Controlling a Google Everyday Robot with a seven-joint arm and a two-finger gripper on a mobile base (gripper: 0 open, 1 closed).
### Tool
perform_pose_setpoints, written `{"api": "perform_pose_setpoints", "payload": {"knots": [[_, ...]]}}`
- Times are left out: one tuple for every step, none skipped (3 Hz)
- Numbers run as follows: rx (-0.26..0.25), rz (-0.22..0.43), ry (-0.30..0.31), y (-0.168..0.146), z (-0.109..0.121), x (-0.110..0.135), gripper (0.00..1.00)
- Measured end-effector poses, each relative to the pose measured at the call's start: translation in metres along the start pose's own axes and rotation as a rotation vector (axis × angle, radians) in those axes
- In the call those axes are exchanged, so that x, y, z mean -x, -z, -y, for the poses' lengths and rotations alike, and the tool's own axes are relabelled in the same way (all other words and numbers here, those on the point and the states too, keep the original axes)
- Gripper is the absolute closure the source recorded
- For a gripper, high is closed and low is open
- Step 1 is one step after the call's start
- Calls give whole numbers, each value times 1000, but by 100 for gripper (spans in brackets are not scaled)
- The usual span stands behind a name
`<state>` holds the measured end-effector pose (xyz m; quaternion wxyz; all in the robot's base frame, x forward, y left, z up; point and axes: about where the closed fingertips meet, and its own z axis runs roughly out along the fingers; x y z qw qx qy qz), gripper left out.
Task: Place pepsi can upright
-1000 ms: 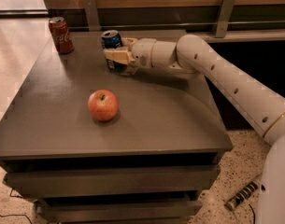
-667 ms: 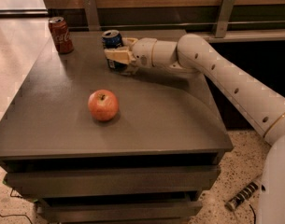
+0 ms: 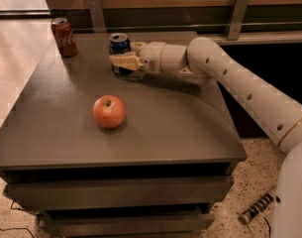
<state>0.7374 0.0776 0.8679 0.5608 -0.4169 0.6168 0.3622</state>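
The pepsi can (image 3: 119, 43), dark blue with a silver top, stands upright on the dark grey table (image 3: 155, 128) near its back edge. My gripper (image 3: 122, 56) reaches in from the right at the end of the white arm. One cream finger (image 3: 125, 62) lies across the can's near side and the other sits behind it. The fingers are opening around the can's lower half, and its base looks to rest on the table.
A red Coca-Cola can (image 3: 64, 36) stands upright at the table's back left corner. A red apple (image 3: 109, 111) sits in the middle front of the table. A wooden wall with metal brackets runs behind. The floor drops off left and right.
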Motion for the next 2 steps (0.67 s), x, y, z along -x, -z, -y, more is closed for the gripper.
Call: {"api": "perform_pose_setpoints", "payload": {"knots": [[5,1,0,-3,-2,0,0],[5,1,0,-3,-2,0,0]]}}
